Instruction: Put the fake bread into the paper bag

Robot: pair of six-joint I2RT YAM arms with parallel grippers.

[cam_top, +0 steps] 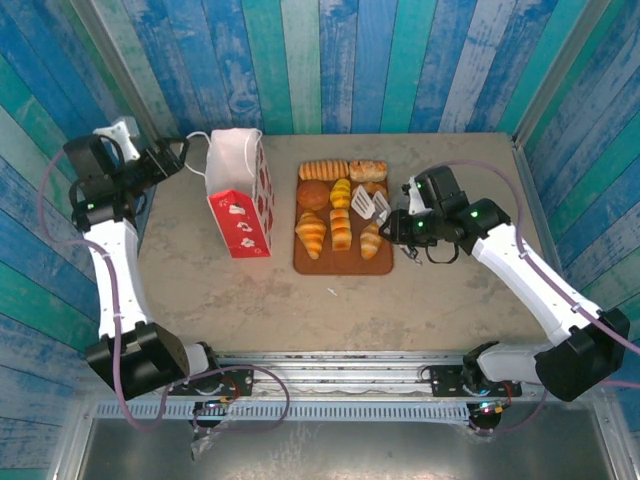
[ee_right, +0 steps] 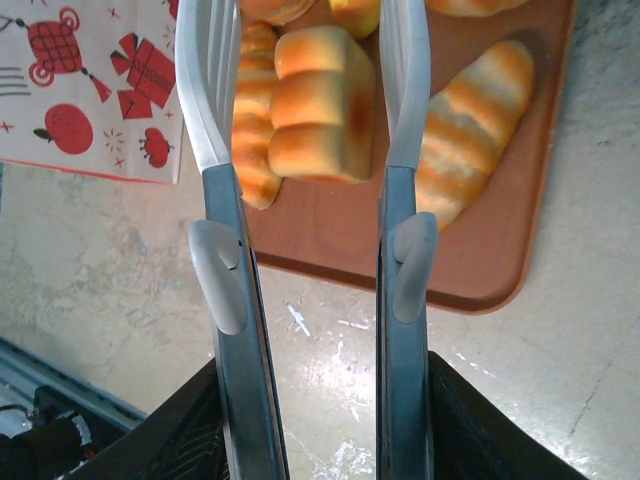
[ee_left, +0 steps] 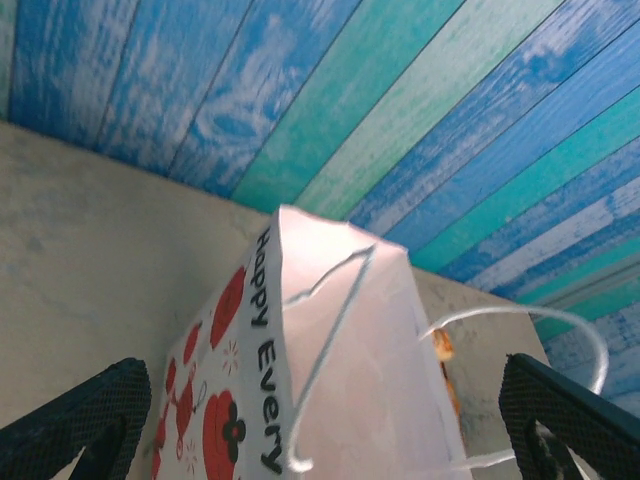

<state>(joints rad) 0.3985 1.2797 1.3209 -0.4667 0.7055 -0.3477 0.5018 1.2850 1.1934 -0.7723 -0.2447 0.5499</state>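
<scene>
As seen from above, begins with the pale mottled table (cam_top: pixel 200 290), hemmed by blue and teal plank walls (cam_top: pixel 350 60). Bears a flat brown tray (cam_top: pixel 342 264) right of centre, set lengthwise toward the far wall. Next in size, the paper bag (cam_top: pixel 240 200): stands upright just left of the tray, apart from it, white at the top, red with white motifs lower down. From the left wrist, same bag (ee_left: pixel 330 380): reads "Happy Every" down one edge, red motifs beside the letters. From the right wrist, bag (ee_right: pixel 80 90) again at upper left, white paper with red motifs. Then the left tool (cam_top: pixel 183 155): hangs at the bag's far left corner, spread wide and gripping nothing, black fingers (ee_left: pixel 90 420) low at both edges of its own camera, the bag's top ahead between them. Cannot tell whether touching the thin white loop handles (ee_left: pixel 520 320). Then the right tool (cam_top: pixel 400 222): sits at the tray's right edge, clamped from outside on the grey arms of tongs (cam_top: pixel 368 205). Holds those tongs (ee_right: pixel 235 250) with arms apart, white tips above the tray on either side of a squared golden bun. Smallest, the fake bread (cam_top: pixel 340 210): lies on the tray, about eight glossy pieces, two braided loaves across the far end, a round bun and croissants nearer.
</scene>
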